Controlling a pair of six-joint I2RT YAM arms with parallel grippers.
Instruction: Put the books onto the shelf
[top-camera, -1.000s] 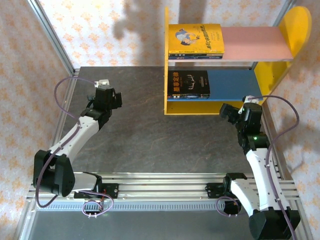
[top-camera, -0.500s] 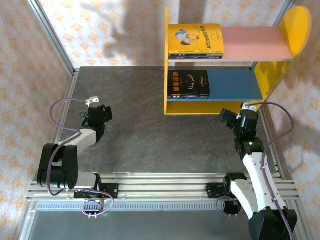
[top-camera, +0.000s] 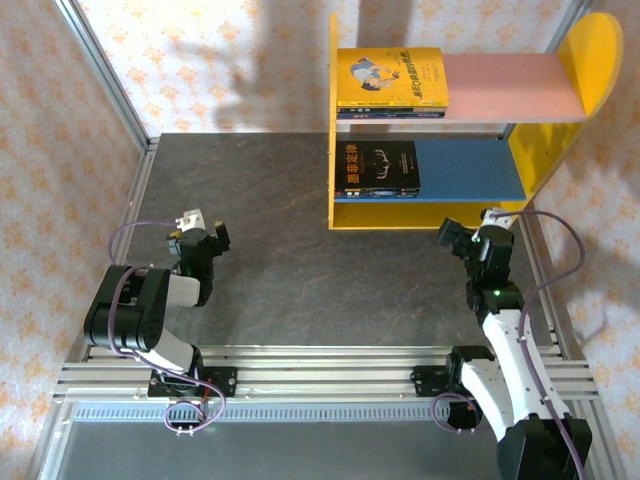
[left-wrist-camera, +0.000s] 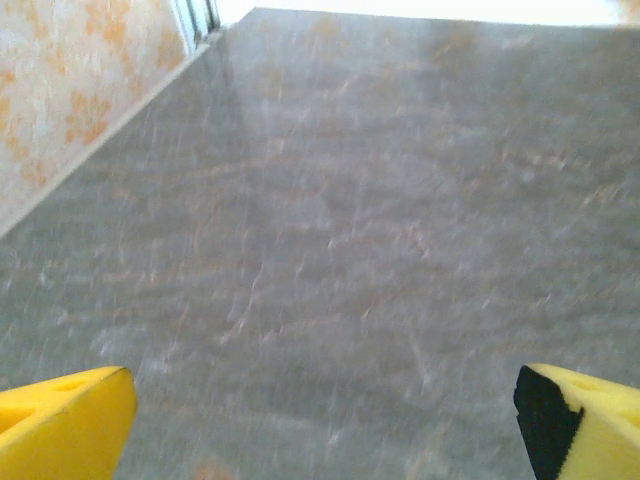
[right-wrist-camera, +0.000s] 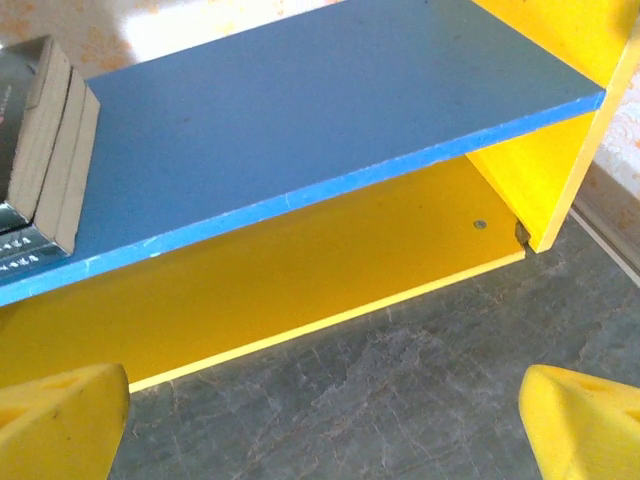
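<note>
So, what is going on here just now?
The robot is putting books onto a small shelf. A yellow book tops a stack on the pink board, and black books lie on the blue board. The left gripper and the right gripper are both open and empty, the right one close in front of the shelf.

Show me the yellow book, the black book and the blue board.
yellow book (top-camera: 392, 77), overhead view, centre of cover.
black book (top-camera: 377, 166), overhead view, centre of cover.
blue board (right-wrist-camera: 330, 120), right wrist view, bare top face.
</note>
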